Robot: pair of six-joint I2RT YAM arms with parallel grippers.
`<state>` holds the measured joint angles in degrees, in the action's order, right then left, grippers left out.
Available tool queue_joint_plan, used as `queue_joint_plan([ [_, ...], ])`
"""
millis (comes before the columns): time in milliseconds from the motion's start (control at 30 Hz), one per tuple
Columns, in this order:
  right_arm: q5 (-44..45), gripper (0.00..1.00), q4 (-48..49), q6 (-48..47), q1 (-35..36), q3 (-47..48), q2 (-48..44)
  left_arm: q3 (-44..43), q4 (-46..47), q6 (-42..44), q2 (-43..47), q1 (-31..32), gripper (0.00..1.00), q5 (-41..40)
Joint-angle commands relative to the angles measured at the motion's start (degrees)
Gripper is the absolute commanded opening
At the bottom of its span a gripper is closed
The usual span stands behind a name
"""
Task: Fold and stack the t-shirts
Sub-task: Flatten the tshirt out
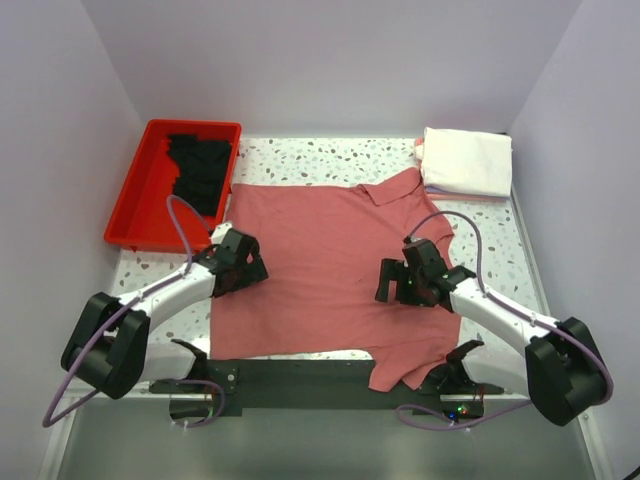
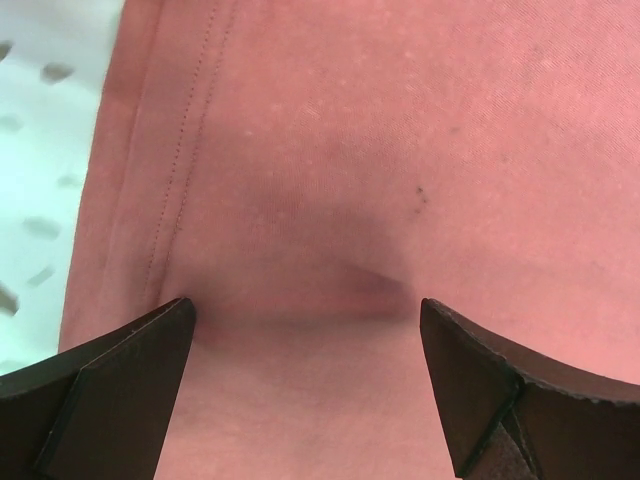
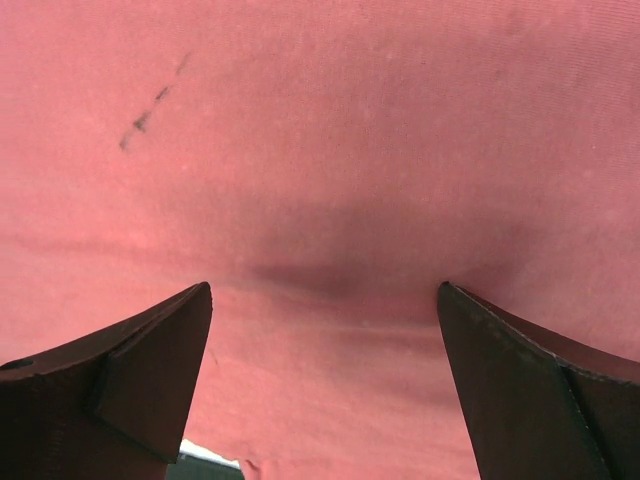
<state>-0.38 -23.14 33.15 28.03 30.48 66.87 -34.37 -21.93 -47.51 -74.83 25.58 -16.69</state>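
Observation:
A dusty-rose t-shirt [image 1: 320, 260] lies spread flat on the middle of the table, collar toward the right, with one sleeve hanging over the front edge. My left gripper [image 1: 245, 262] stands open over the shirt's left side, just inside the stitched hem [image 2: 170, 170]. Its fingertips [image 2: 150, 340] are down at the cloth [image 2: 350, 150], with a small crease between them. My right gripper [image 1: 395, 282] stands open over the shirt's right side, fingertips [image 3: 170, 330] at the cloth [image 3: 350, 120] around a shallow dimple. Neither gripper holds anything.
A red plastic tray [image 1: 135, 205] at the back left holds black cloth [image 1: 200, 165]. A folded white shirt [image 1: 467, 160] sits at the back right on pinkish cloth. Speckled tabletop [image 2: 40, 150] shows left of the shirt. Walls close in the sides and back.

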Motion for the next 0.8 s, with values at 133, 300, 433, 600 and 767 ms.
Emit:
queue_joint_plan([
  [133,-5.5,0.99,-8.9,5.4,3.3,-2.8,-7.7,1.6,-7.0,-3.3,5.2,-0.1,1.00,-2.8],
  [300,1.7,0.99,-10.2,1.2,3.2,5.4,-7.0,-2.7,-6.9,-0.6,8.4,-0.1,1.00,-4.4],
  [433,8.4,0.99,-9.8,-3.0,3.1,19.3,-1.9,-7.8,-5.8,1.5,8.6,0.0,1.00,-4.6],
  [600,19.8,0.99,-9.0,-9.5,1.5,33.9,11.3,-6.6,7.5,4.4,8.5,0.2,1.00,5.2],
  [767,19.2,0.94,-11.3,-13.2,-4.3,45.7,25.6,-6.7,13.8,6.7,4.3,2.4,1.00,9.8],
])
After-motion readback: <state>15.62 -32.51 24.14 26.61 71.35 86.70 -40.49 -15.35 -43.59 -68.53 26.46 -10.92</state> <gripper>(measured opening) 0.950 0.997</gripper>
